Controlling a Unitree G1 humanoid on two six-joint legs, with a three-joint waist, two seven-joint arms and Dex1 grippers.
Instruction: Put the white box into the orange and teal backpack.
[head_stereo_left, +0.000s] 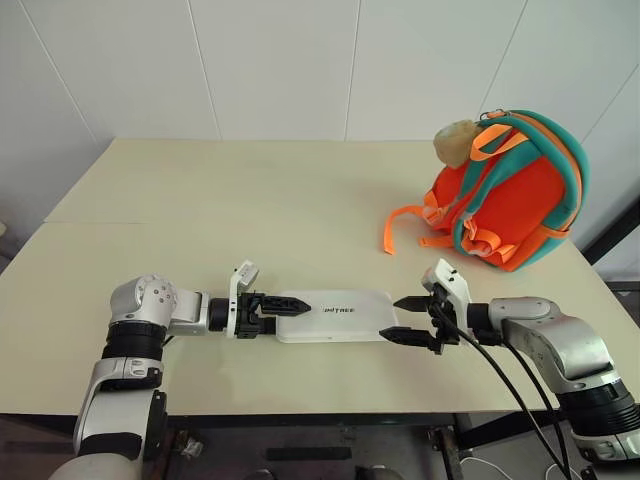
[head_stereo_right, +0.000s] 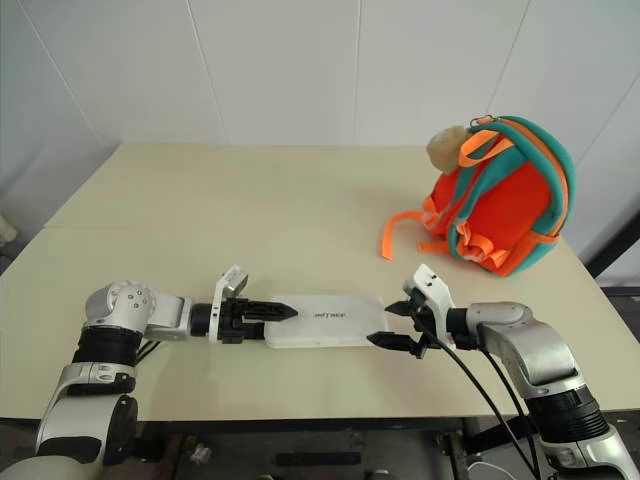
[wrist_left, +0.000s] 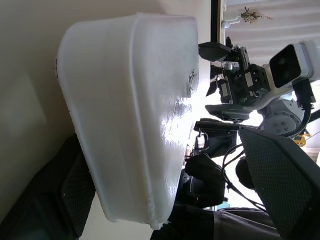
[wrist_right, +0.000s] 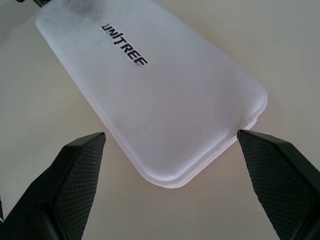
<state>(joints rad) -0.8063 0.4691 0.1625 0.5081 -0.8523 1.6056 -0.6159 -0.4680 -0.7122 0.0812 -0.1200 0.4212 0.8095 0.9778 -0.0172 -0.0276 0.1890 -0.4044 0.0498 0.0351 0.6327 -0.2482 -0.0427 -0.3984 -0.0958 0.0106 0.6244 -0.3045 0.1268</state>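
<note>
The white box (head_stereo_left: 335, 315) is seen flat on the table (head_stereo_left: 200, 200), near the front edge, long axis running left–right btw. the two grippers. The left gripper (head_stereo_left: 290, 305) is spread wide at the box's left end, one finger seen over its top, nothing clamped yet. The right gripper (head_stereo_left: 407, 320) is likewise spread, its fingers flanking the right end w/o contact. Both arms are about equally near, one per short end. The orange and teal backpack (head_stereo_left: 505, 195) stands well apart, toward the back right corner — a two-ended pinch along the long axis is probably called for.
</note>
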